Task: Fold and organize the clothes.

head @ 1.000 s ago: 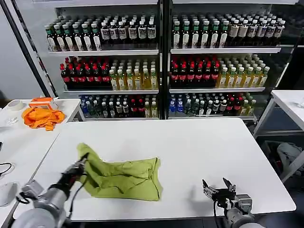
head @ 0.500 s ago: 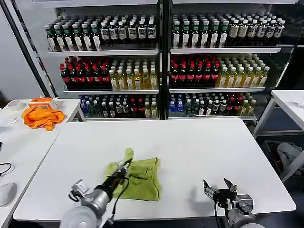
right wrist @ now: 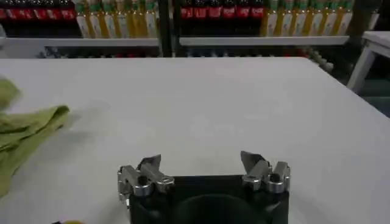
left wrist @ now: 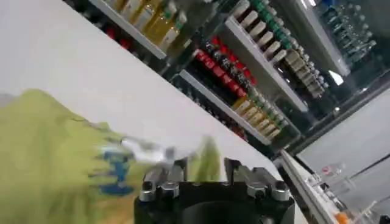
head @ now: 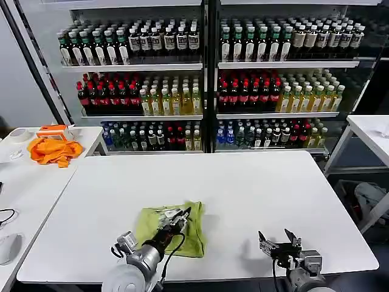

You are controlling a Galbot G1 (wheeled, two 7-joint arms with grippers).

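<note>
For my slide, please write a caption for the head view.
Left gripper over the folded lime T-shirt on the white table; right gripper open nearby.

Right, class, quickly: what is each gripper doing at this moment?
Left gripper: shut on the yellow-green T-shirt, over its right edge.
Right gripper: open, holding nothing, parked at the white table's near edge.

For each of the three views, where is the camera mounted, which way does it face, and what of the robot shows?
Head view: on the head, looking forward and down at the table; left gripper over the T-shirt, right gripper at the near edge.
Left wrist view: on the left wrist, facing over its gripper and the T-shirt toward the shelves.
Right wrist view: on the right wrist, facing across the table; open gripper shows.
All three share the T-shirt.
</note>
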